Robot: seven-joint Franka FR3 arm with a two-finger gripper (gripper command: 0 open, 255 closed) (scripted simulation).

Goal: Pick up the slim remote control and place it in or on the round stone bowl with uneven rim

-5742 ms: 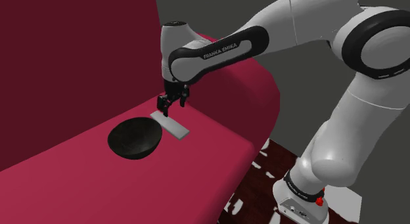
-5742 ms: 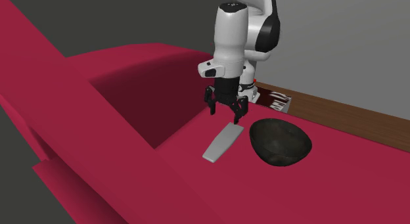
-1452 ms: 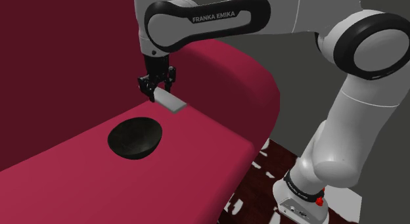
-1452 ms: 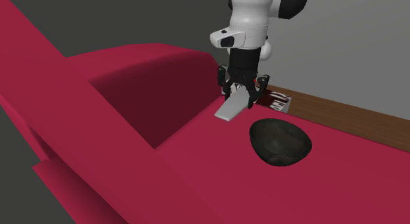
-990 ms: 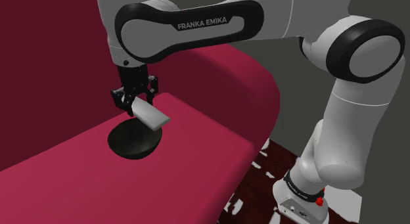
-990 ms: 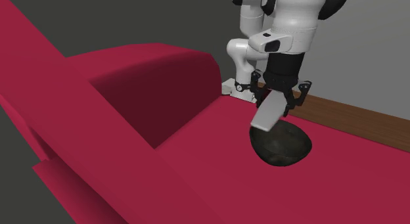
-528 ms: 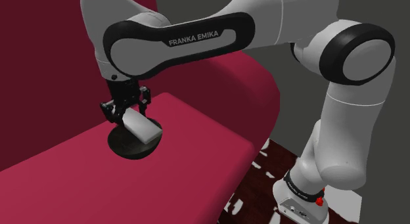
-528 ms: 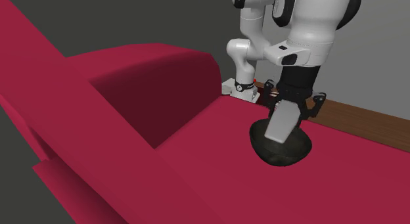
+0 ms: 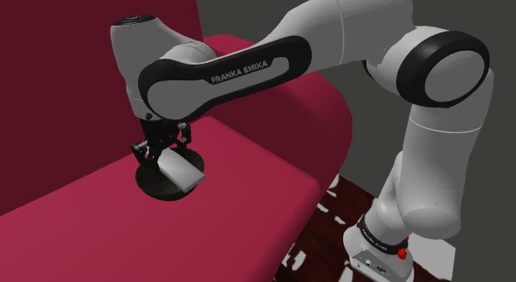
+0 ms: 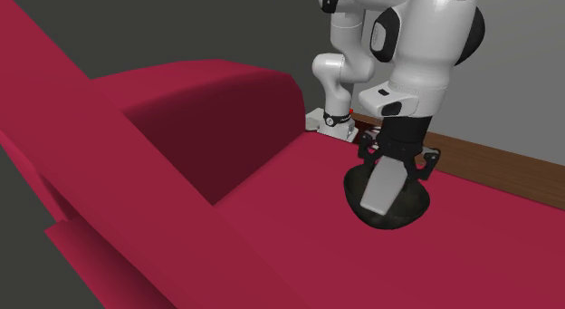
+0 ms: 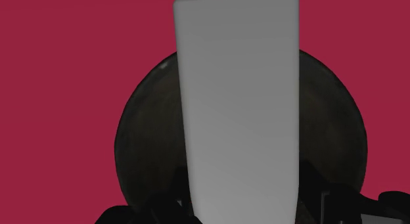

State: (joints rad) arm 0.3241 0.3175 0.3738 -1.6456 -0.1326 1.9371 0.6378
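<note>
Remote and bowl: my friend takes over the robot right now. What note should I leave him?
Claw: shut on the grey remote, holding it by one end.
Remote: hanging tilted, its free end low over the dark bowl. I cannot tell if it touches the bowl.
Bowl: sitting on the red sofa seat.
Done: the remote is picked up and lined up over the bowl.
Left: probably lower it a bit, open the claw so it rests in the bowl, then lift away.

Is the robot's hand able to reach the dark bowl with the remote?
Probably yes. The gripper holds the grey remote right over the dark bowl on the red couch, with nothing between them.
</note>
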